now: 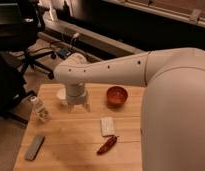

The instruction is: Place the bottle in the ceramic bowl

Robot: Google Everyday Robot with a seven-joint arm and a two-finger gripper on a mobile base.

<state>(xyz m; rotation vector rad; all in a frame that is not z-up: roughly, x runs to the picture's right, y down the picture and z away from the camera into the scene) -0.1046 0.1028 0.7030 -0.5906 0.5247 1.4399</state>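
The small clear bottle (40,109) with a white cap stands tilted near the left edge of the wooden table (71,145). The glossy reddish-orange ceramic bowl (116,95) sits at the back middle of the table, with nothing in it. My gripper (78,106) hangs from the white arm, fingertips well above the table, between bottle and bowl. It is to the right of the bottle and apart from it, and it holds nothing that I can see.
A small white cup (61,95) is partly hidden behind the wrist. A white rectangular block (107,126) and a red chili pepper (107,145) lie in front of the bowl. A grey flat bar (34,147) lies front left. Office chairs stand beyond the table's left side.
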